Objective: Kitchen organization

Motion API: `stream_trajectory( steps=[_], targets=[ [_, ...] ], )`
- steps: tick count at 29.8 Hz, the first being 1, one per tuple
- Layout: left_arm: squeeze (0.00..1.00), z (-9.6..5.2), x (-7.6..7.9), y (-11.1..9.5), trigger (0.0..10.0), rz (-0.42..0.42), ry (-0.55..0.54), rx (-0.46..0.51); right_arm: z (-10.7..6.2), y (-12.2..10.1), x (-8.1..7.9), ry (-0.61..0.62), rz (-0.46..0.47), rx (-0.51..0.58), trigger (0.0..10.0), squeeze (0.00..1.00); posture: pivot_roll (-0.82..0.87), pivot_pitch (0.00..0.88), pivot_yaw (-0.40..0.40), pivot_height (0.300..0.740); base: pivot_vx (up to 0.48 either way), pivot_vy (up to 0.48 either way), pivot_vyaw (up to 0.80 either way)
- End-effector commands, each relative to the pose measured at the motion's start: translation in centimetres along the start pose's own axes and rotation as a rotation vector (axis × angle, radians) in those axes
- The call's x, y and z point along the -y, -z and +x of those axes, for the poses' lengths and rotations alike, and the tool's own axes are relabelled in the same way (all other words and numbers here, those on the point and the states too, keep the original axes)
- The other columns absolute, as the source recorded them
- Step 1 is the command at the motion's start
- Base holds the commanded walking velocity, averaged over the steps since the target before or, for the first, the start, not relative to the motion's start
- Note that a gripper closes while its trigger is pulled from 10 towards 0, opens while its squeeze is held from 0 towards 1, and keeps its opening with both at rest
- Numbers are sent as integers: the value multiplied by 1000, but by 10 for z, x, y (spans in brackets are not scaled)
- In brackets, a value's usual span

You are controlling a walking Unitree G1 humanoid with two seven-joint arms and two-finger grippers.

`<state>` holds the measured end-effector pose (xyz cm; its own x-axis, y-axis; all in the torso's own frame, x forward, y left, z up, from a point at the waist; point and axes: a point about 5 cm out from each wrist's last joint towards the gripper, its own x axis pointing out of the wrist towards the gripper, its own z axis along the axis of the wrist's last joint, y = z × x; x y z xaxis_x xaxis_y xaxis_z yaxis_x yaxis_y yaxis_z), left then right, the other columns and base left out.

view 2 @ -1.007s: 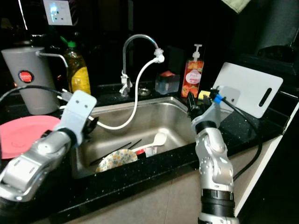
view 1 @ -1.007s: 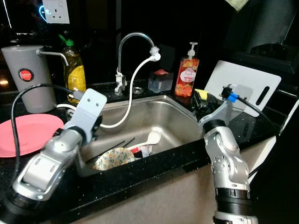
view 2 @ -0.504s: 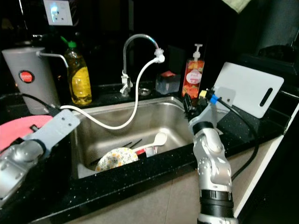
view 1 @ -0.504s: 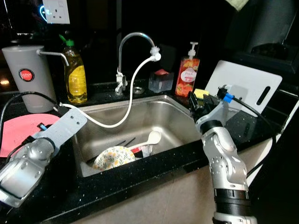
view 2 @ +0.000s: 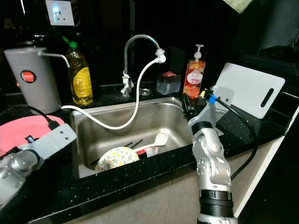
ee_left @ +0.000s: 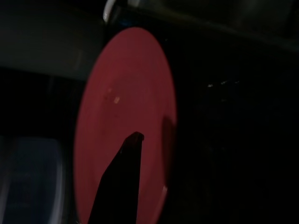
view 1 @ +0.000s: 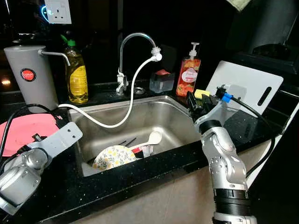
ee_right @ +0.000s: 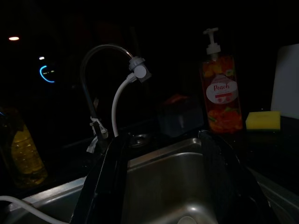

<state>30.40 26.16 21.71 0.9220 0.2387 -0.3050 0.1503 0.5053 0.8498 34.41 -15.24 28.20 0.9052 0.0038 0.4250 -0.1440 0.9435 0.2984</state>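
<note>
While the right gripper (ee_right: 163, 182) hovers at the sink (view 1: 163, 116) rim, fingers spread and empty, floral plate (view 1: 113, 156) down in the basin to their left and nearer the front, left gripper over the pink plate (ee_left: 126, 116), finger state unclear.

Wall socket (view 1: 59, 10) above faucet's (view 1: 135, 39) left; white hose (view 1: 122, 108) hangs from faucet; dark backsplash (view 1: 187, 18) behind faucet.
</note>
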Motion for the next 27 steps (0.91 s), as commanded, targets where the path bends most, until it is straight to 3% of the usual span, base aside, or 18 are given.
stream_trajectory(
  steps=[1,3,4,5,6,7,10,11,14,18,19,21,22,23,24,25,27],
  targets=[
    [0,4,3,12,9412,59,20,-50,1,-1,1,7,-2,-3,10000,0,-22,0,-53,740,0,0,0],
    [0,6,2,15,9020,83,14,-58,1,-1,1,10,0,-1,10000,0,-22,0,-53,740,0,0,0],
    [0,10,1,18,7098,106,2,-69,1,-1,1,11,0,0,10000,0,-22,0,-53,740,0,0,0],
    [0,10,1,18,7098,106,2,-69,1,-1,1,11,0,0,10000,0,-22,0,-53,740,0,0,0],
    [0,13,0,20,4863,135,-11,-76,1,-1,0,10,0,1,10000,0,-26,0,-48,740,0,0,0],
    [0,16,-1,21,4039,155,-24,-82,2,-2,0,8,-1,2,10000,0,-28,0,-50,740,0,0,0],
    [0,25,-5,24,3373,164,-52,-95,2,-3,0,10,-1,7,10000,0,-31,0,-51,740,0,0,0],
    [0,26,-7,24,0,156,-61,-99,2,-3,0,9,-3,8,10000,0,-33,0,-48,740,0,0,0],
    [0,26,-12,18,0,125,-81,-78,2,-4,0,6,-6,11,10000,0,-38,0,-48,740,0,0,0],
    [0,22,-30,2,0,159,-195,-5,3,-6,1,9,-7,15,10000,0,-38,0,-45,740,0,0,0],
    [0,21,-37,-2,5608,189,-242,7,3,-6,1,10,-7,16,10000,0,-37,0,-45,740,0,0,0],
    [0,21,-37,-2,5608,189,-242,7,3,-6,1,10,-7,16,10000,0,-37,0,-45,740,0,0,0],
    [0,19,-44,-7,10000,225,-294,29,3,-6,1,10,-7,16,10000,0,-38,0,-44,740,0,0,0],
    [0,13,-59,-23,10000,240,-394,101,3,-5,1,8,-7,16,10000,0,-38,0,-43,740,0,0,0],
    [0,13,-59,-23,10000,240,-394,101,3,-5,1,8,-7,16,10000,0,-38,0,-43,740,0,0,0],
    [0,10,-61,-33,10000,234,-409,163,3,-5,1,7,-7,16,10000,0,-39,0,-43,740,0,0,0],
    [0,0,-54,-56,10000,155,-310,331,3,-6,0,3,-8,20,10000,0,-38,0,-45,740,0,0,0]
  ],
)
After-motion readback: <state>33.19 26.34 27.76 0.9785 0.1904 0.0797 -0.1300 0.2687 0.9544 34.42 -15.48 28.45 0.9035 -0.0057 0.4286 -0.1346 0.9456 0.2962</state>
